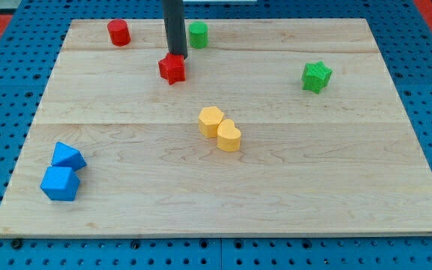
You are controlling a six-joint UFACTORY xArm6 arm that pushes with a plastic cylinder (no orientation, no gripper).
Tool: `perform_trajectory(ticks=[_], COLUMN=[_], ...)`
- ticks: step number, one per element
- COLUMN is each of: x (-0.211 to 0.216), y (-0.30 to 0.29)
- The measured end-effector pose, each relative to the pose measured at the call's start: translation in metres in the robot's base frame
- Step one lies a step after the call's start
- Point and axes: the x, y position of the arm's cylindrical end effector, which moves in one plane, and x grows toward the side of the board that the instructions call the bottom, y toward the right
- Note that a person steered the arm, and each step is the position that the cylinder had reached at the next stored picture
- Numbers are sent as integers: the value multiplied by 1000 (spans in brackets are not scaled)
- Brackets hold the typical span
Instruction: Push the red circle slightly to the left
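Observation:
The red circle (118, 32), a short red cylinder, stands near the board's top left. My tip (175, 56) comes down from the view's top and ends right at the upper edge of a red star-shaped block (172, 69). The tip is well to the right of and below the red circle, apart from it. A green cylinder (198, 34) stands just to the right of the rod.
A green star-shaped block (316, 76) sits at the right. A yellow hexagon (211, 121) and a yellow heart-like block (229, 136) touch near the middle. Two blue blocks (68, 157) (59, 184) sit at the lower left. The wooden board (276, 195) lies on a blue pegboard.

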Motion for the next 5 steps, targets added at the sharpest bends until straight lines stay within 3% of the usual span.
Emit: perform_trajectory(ticks=[3, 5], x=[-74, -69], y=[-40, -58])
